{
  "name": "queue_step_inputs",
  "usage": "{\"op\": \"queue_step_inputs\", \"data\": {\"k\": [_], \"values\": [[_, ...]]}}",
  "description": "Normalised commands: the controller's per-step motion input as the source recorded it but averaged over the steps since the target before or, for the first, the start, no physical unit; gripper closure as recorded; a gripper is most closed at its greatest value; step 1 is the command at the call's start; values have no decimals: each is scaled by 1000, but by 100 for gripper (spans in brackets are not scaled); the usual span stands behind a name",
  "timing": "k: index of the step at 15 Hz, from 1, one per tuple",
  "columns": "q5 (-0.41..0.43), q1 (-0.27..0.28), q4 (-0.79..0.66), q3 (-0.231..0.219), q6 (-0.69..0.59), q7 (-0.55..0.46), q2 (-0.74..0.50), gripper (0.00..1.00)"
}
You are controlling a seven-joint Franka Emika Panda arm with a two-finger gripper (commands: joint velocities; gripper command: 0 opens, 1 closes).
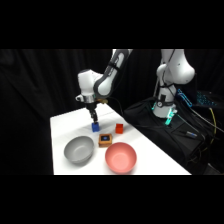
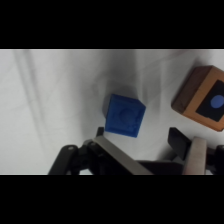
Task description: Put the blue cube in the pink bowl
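The blue cube (image 1: 95, 127) rests on the white table (image 1: 65, 125), just under my gripper (image 1: 94, 120), which comes down from above. In the wrist view the blue cube (image 2: 125, 115) lies just beyond the fingertips, nearer the left finger (image 2: 107, 147) than the right one (image 2: 197, 155). My gripper (image 2: 147, 142) is open and holds nothing. The pink bowl (image 1: 120, 157) stands near the table's front edge, to the right of the grey bowl, and is out of the wrist view.
A grey bowl (image 1: 78, 149) stands at the front left. A brown block with a blue top mark (image 1: 105, 139) (image 2: 202, 97) sits between the cube and the bowls. A red cube (image 1: 119, 128) lies to the right. Dark cloth and cables flank the table's right edge.
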Motion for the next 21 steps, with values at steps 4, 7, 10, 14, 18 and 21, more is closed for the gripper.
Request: {"op": "queue_step_inputs", "data": {"k": [4,7,10,14,18,21], "values": [[191,-160,125,111,133,-62,155,0],[232,-157,94,146,120,-62,110,0],[203,-117,102,131,128,-40,117,0],[149,-84,126,100,131,-2,148,0],[107,-60,109,87,137,24,123,25],[68,-39,47,49,153,62,40,51]]}}
